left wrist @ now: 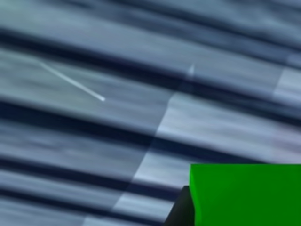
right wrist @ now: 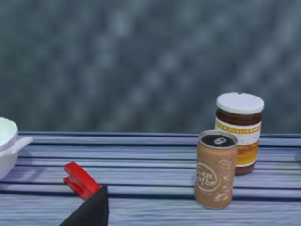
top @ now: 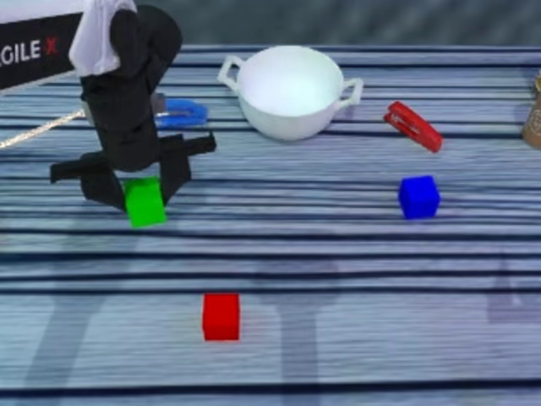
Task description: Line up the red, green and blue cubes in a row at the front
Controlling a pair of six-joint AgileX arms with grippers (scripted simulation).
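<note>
Three cubes are in play, and the step in hand looks like the green one. The left gripper [top: 142, 190] stands at the table's left, its dark fingers on either side of the green cube [top: 145, 202] and apparently closed on it; the left wrist view shows the cube's green face tight against a dark finger [left wrist: 179, 209], with striped table [top: 338, 254] beyond. Whether the cube is lifted or resting on the table I cannot tell. The red cube [top: 221, 316] sits alone near the front, left of centre, and the blue cube [top: 418, 196] lies well to the right, in front of the red stapler-like object [top: 413, 126]. A white bowl [top: 292, 91] stands at the back. The right arm is out of the top view, its fingers' state unclear. Next, I judge, the green cube must travel forward and be set down just beside the red one, level with it.
</note>
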